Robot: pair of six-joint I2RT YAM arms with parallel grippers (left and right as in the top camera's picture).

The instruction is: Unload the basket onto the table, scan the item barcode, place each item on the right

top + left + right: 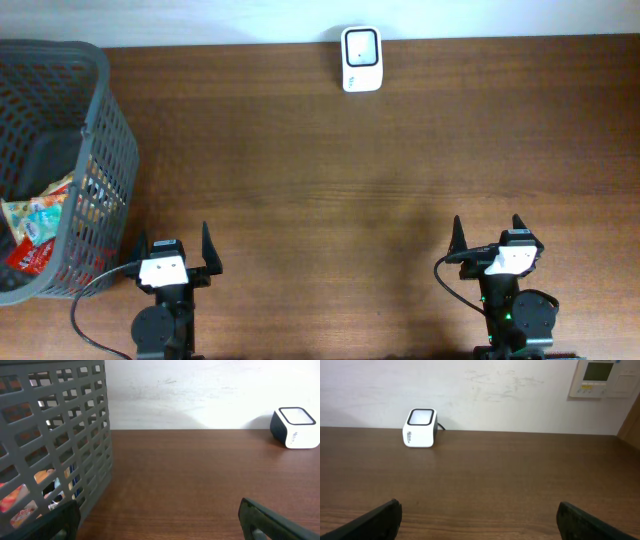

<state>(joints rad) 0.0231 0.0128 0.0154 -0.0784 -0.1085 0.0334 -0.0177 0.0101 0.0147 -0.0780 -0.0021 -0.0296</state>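
- The left gripper (175, 237) sits at the near edge of the tabletop (320, 180), towards the left corner, with its two dark fingers (265, 521) spread wide apart and nothing between them
- The right gripper (488, 226) sits at the same near edge, towards the right corner, its fingers likewise standing wide apart around bare wood; it holds nothing
- Both grippers are well above the tabletop and face the far edge; they are well apart from each other
- A grey plastic basket (96, 120) with lattice walls stands at the left edge of the tabletop, just beside the left gripper and a little farther back; part of it runs out of the overhead view
- Inside the basket lie several colourful packets (38, 228), in red, orange and pale blue, piled against its near wall; through the lattice in the left wrist view they show only as patches of colour, and no barcode can be made out
- A small white scanner (361, 58) with a dark-framed window on top stands upright at the far edge of the tabletop, near its middle, close to the pale wall (485, 390)
- The scanner is well apart from both grippers and from the basket
- A thin dark cable (440, 426) leaves the back of the scanner
- A white control panel (601, 379) with a small display is on the wall, off to the right in the right wrist view
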